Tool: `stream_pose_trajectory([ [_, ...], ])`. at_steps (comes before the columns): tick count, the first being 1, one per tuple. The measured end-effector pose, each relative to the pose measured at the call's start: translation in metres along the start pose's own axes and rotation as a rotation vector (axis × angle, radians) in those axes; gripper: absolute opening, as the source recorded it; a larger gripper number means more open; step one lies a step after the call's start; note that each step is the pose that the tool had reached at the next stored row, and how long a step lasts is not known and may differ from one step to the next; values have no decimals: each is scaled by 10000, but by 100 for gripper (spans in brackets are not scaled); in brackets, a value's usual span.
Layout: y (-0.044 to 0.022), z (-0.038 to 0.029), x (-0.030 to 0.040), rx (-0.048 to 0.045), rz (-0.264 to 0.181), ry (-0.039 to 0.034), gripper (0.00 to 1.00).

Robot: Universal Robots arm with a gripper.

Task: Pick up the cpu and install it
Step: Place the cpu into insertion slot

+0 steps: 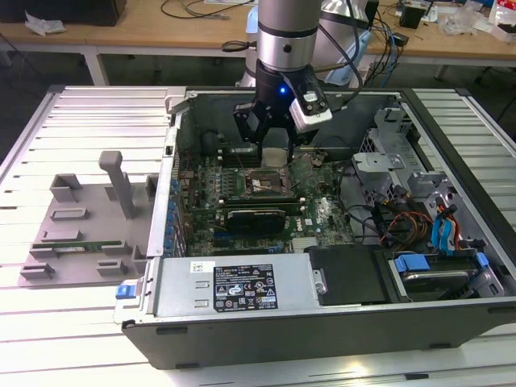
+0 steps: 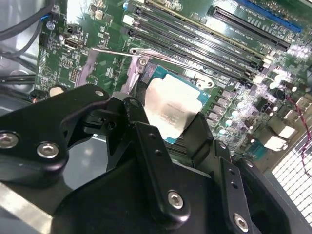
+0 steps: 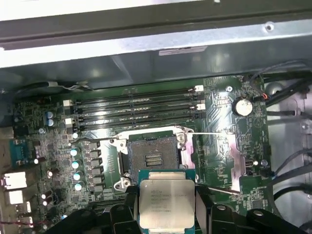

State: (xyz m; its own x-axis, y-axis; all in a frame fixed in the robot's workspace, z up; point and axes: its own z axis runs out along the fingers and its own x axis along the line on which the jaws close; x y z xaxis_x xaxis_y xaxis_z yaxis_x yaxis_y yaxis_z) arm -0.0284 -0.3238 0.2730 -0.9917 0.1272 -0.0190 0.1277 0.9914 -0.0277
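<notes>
The gripper (image 1: 272, 143) hangs inside the open case (image 1: 322, 330) that lies on the table (image 1: 81, 105), over the motherboard (image 3: 219, 112) and nearer the case's far edge than its near one in the exterior view. Its fingers (image 3: 131, 204) are closed partway onto the cpu (image 3: 167, 202), one on each of two opposite edges, so the chip is carried flat with its silver top facing the first wrist view. The socket (image 3: 153, 158) is uncovered, its dark contact field bare. Its thin lever (image 3: 214, 132) is swung clear, and in the second wrist view the metal plate (image 2: 131, 73) stands raised at one side. The relation that matters is the offset between chip and socket. In the first wrist view the cpu lies on the side of the socket away from the memory slots (image 3: 136, 109), and its nearest edge overlaps the socket frame's edge on that side. The chip is not centred over the opening. Its edges run roughly parallel to the frame's, so by my reading there is little twist between them. The chip is close to square, so no long axis is there to align. How far it hangs above the contacts I cannot tell, though it looks lifted off them rather than seated.
</notes>
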Motion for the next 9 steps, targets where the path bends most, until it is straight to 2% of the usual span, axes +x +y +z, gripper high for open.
stream_pose_trajectory([
  [9,0,1,0,21,1080,30,55],
])
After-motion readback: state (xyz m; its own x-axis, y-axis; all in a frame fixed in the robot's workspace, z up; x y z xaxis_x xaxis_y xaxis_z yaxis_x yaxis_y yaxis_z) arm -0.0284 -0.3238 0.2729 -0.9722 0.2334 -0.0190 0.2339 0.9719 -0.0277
